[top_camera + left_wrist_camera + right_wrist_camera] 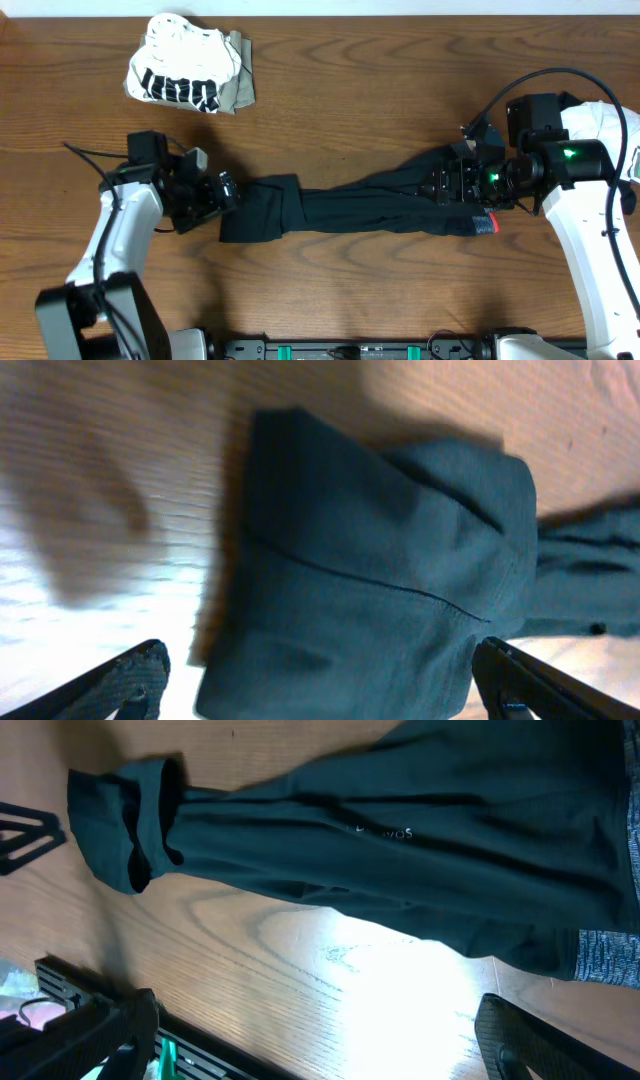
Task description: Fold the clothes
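The black trousers (370, 208) lie stretched across the table (400, 80). The left gripper (228, 195) and the right gripper (443, 185) both stand wide, holding nothing.

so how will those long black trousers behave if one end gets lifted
Probably floppy: the long black fabric trousers lie twisted and rumpled on the wooden table. Likely to drape and trail, being so long. The folded-over leg end may unfold when raised.
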